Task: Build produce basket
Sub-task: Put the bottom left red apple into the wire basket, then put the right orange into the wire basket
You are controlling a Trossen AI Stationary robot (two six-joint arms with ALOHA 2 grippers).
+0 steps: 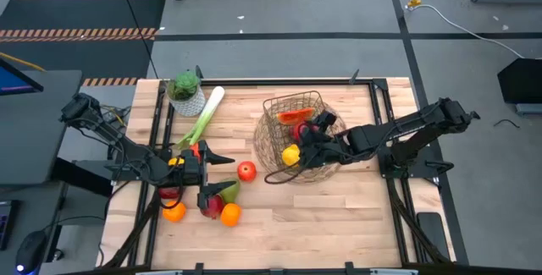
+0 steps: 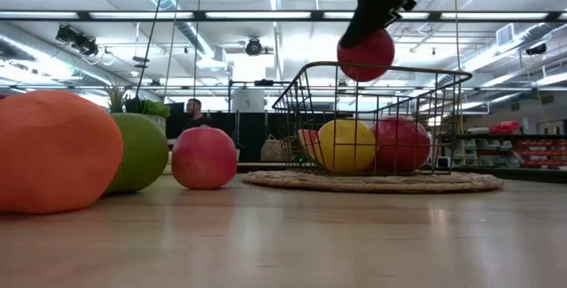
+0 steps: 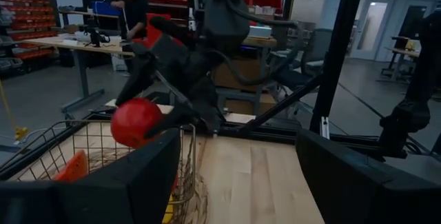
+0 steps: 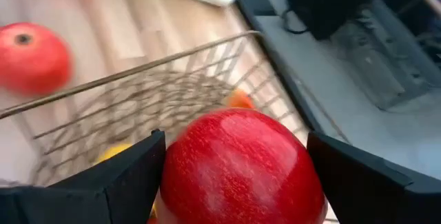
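A glossy round red apple (image 4: 241, 169) is sitting between the right hand's (image 4: 238, 176) widely parted fingers, over the tan wire basket (image 4: 158, 96); the left hand (image 1: 206, 176) is hovering open above the table (image 1: 339, 216).

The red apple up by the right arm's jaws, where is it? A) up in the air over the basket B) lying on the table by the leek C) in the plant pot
A: the red apple hangs between the right gripper's jaws above the basket.

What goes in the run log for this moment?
right hand: red apple between its fingers, above basket | left hand: open, empty, near loose produce | in basket: yellow fruit, red fruit
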